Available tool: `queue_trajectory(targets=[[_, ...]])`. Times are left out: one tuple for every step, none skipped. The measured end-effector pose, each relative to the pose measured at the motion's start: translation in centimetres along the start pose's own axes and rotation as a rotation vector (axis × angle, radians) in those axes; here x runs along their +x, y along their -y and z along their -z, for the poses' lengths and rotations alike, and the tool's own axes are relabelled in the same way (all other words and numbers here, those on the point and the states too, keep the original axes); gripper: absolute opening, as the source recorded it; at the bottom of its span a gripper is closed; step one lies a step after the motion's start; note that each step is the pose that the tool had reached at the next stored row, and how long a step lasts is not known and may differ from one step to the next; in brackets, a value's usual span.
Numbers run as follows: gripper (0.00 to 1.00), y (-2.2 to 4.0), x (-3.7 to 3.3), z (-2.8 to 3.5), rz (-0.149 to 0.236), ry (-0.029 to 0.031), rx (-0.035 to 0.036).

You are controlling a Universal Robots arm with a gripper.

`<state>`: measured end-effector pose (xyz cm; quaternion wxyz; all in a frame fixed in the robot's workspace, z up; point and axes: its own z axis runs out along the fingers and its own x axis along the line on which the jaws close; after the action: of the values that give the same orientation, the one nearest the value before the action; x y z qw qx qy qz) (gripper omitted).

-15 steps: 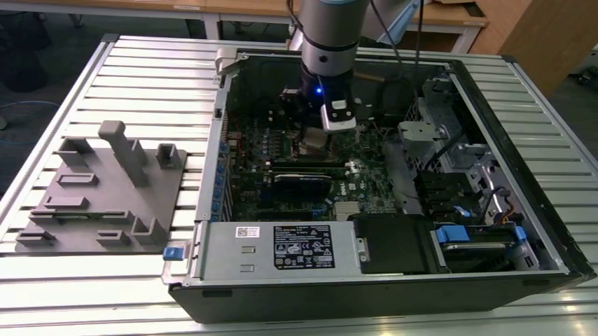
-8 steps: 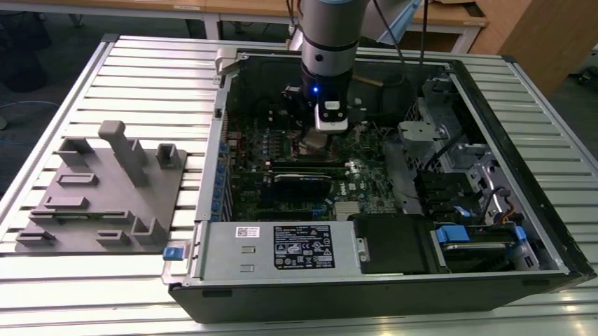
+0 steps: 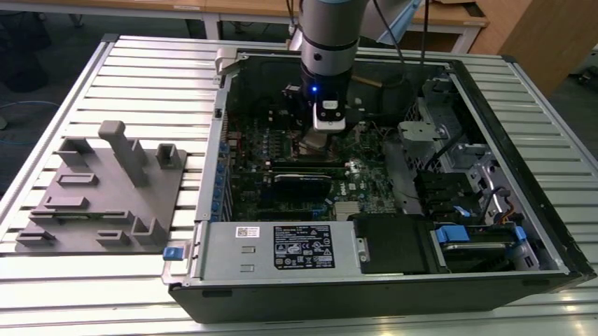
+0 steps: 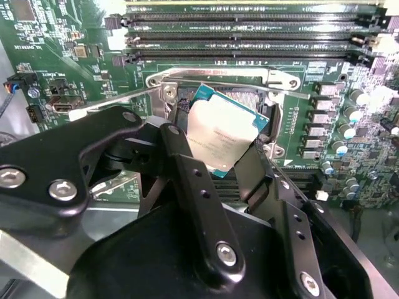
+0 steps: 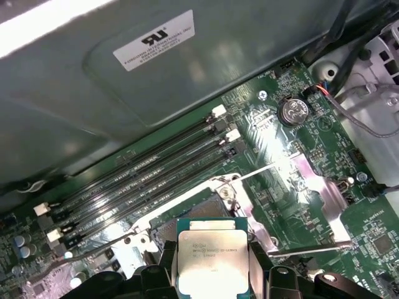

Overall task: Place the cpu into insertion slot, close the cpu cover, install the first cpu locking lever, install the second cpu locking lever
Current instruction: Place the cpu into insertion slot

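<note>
On the exterior view's left you have a grey fixture block [image 3: 103,189] on the slatted counter [image 3: 150,84]; right of it, the open computer case [image 3: 374,297]. Inside, the fingers [image 4: 177,156] clench the cpu [image 4: 227,131] over the insertion slot [image 4: 243,94], hiding part of it. You cannot make out its print.

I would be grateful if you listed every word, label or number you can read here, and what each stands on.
Nothing can be quoted with confidence.
On the white sticker, on the grey case wall: print too small to read.
On the cpu, in the gripper: faint lines, unreadable.
On the black label, on the metal housing: too small.
On the green circuit board: markings too small.
</note>
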<state>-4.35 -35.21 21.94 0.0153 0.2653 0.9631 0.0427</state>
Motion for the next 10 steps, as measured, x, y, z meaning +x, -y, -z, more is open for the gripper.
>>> queue_trajectory(targets=[[0.54,-0.05,0.08,-0.01,-0.002,0.0001,0.0000],[0.54,-0.11,0.15,-0.02,-0.004,0.0003,0.0000],[0.54,-0.18,0.23,-0.03,-0.006,0.0005,0.0001],[0.54,-0.23,0.28,-0.05,-0.010,0.0008,0.0001],[0.54,-0.25,0.29,-0.07,-0.017,0.0015,0.0000],[0.54,-0.25,0.29,-0.09,-0.030,0.0026,0.0001],[0.54,-0.25,0.29,-0.11,-0.047,0.0042,0.0003],[0.54,-0.25,0.29,-0.13,-0.065,0.0058,0.0005],[0.54,-0.25,0.29,-0.16,-0.083,0.0075,0.0006],[0.54,-0.24,0.29,-0.18,-0.101,0.0091,0.0007]])
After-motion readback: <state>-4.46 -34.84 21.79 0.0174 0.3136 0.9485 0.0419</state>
